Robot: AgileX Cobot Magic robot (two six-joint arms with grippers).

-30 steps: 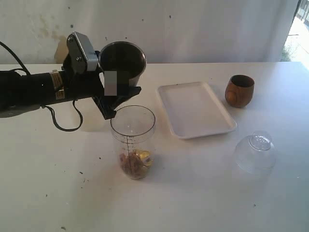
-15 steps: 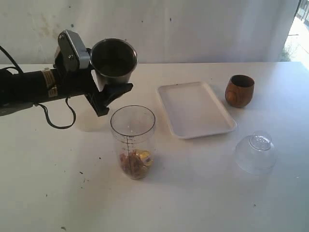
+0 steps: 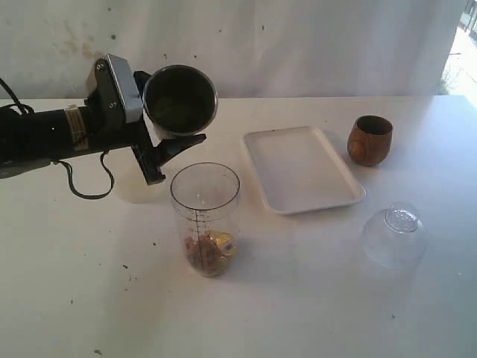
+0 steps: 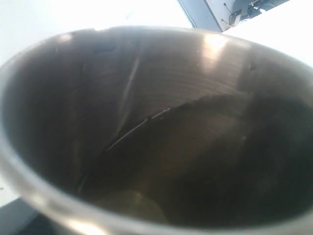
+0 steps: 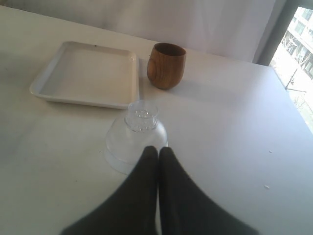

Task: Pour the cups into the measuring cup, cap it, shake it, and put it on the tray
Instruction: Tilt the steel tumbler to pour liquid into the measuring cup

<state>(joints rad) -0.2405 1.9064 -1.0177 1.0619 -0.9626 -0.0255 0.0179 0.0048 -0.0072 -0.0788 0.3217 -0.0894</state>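
My left gripper (image 3: 160, 142) is shut on the steel tumbler (image 3: 179, 99), held tilted in the air behind and left of the measuring cup (image 3: 206, 218). The tumbler's dark inside (image 4: 166, 132) fills the left wrist view and hides the fingers. The measuring cup stands upright and uncapped, with brown and yellow bits at its bottom. The wooden cup (image 3: 370, 139) (image 5: 166, 65) stands upright to the right of the white tray (image 3: 300, 167) (image 5: 88, 73). My right gripper (image 5: 157, 151) is shut on nothing, held in the air well above the table; it is out of the exterior view.
A clear domed plastic lid (image 3: 395, 235) (image 5: 137, 137) rests on the white table (image 3: 313, 298), in front of the tray's right end. A pale wall runs behind the table. A window shows at the far right.
My left gripper has carried the steel tumbler back and to the left from over the measuring cup, and the tumbler's mouth has tipped more toward the camera. Nothing else has moved.
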